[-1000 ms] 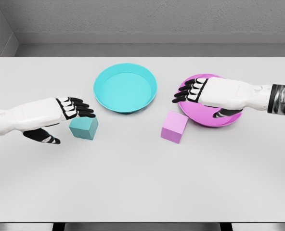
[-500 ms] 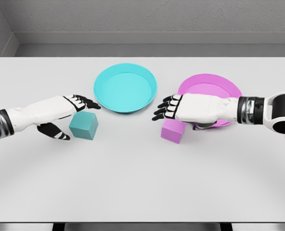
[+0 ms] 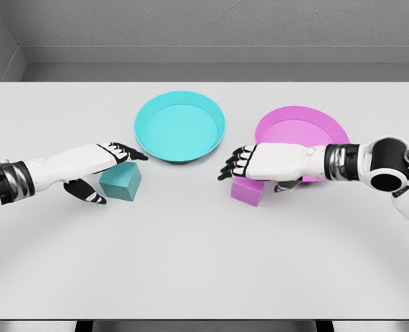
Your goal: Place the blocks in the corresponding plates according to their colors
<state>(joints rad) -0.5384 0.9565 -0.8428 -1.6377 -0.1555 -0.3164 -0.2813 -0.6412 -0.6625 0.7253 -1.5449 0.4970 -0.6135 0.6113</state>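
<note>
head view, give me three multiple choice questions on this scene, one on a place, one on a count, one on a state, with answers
1. Where is the teal block?
A. in the teal plate
B. on the table, in front of the teal plate
C. in the pink plate

2. How many plates are on the table?
A. one
B. two
C. three

3. What is in the teal plate?
A. nothing
B. a pink block
C. both blocks

Answers:
1 B, it sits on the table under the left hand.
2 B, the teal one and the pink plate.
3 A, its inside is bare; the pink block lies under the right hand.
</note>
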